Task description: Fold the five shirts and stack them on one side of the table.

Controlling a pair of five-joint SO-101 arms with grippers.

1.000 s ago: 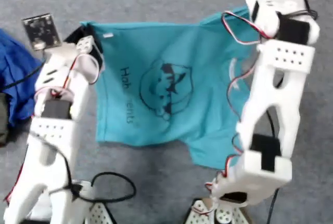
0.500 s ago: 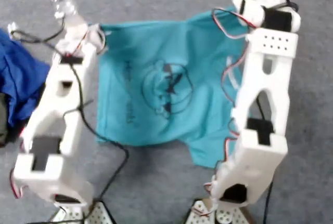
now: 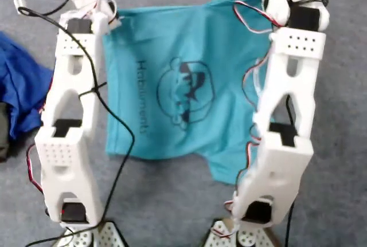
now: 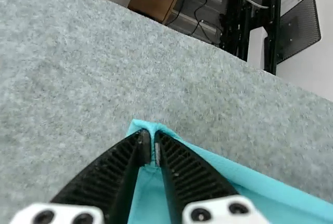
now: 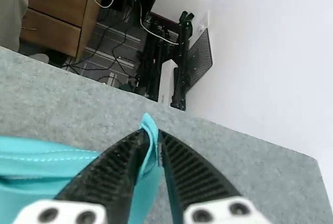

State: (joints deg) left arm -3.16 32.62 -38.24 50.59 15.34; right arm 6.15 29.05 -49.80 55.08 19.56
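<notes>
A teal shirt (image 3: 172, 92) is spread print-up on the grey tabletop (image 3: 172, 201) between the two arms. The left fingers (image 4: 120, 166) are clamped on its far left corner. The right fingers (image 5: 183, 168) pinch its far right corner. Both corners are near the far side of the tabletop. A blue shirt (image 3: 20, 86) lies bunched at the left edge, apart from the teal one.
</notes>
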